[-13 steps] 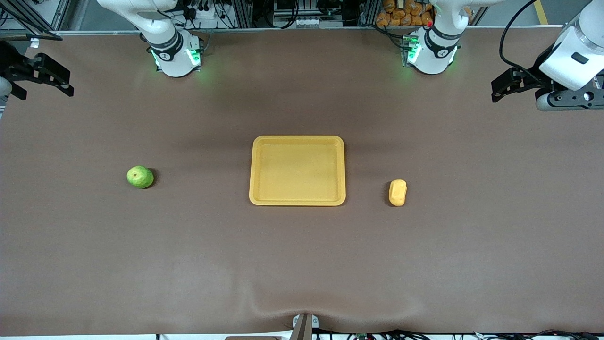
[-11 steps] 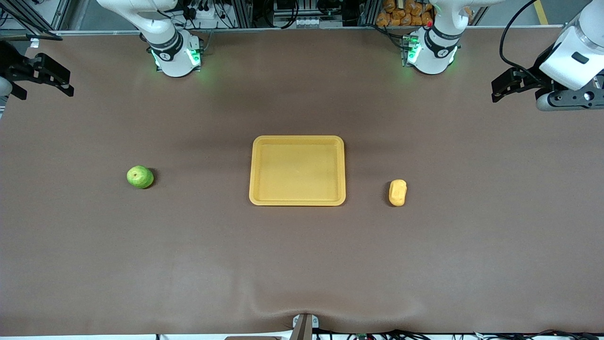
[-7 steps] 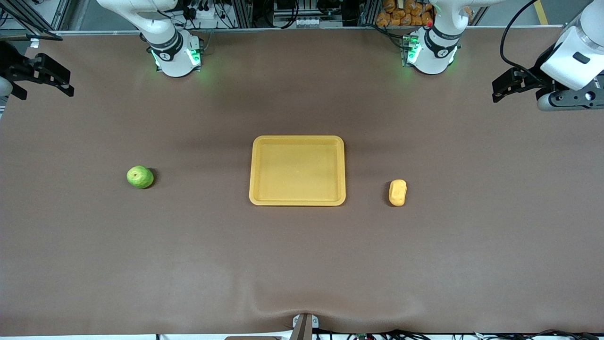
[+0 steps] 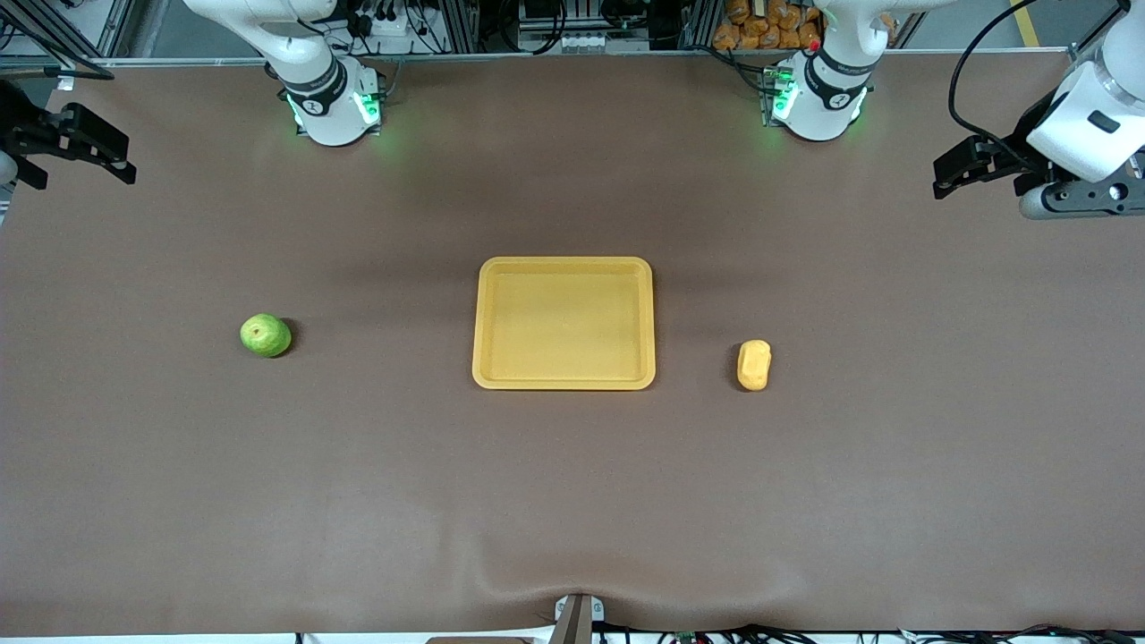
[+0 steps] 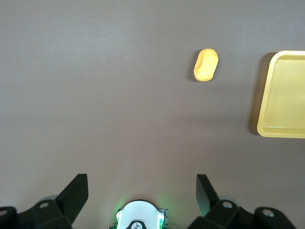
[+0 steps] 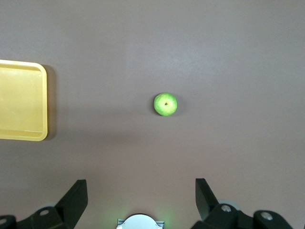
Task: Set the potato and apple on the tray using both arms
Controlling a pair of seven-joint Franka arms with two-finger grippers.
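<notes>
the front view shows the whole brown desk (image 4: 572, 501) with the yellow tray (image 4: 564, 265) in its middle. the tray is flat, shiny plastic with round corners and nothing in it. the round green apple (image 4: 266, 335) sits toward the right arm's end of the desk, well apart from the tray. the lumpy yellow potato (image 4: 754, 365) lies toward the left arm's end, near the tray. only the right wrist view shows the apple's brown stem dimple. the left gripper (image 4: 959, 167) and the right gripper (image 4: 103, 152) hang high over the desk's two ends, fingers spread wide and holding nothing.
</notes>
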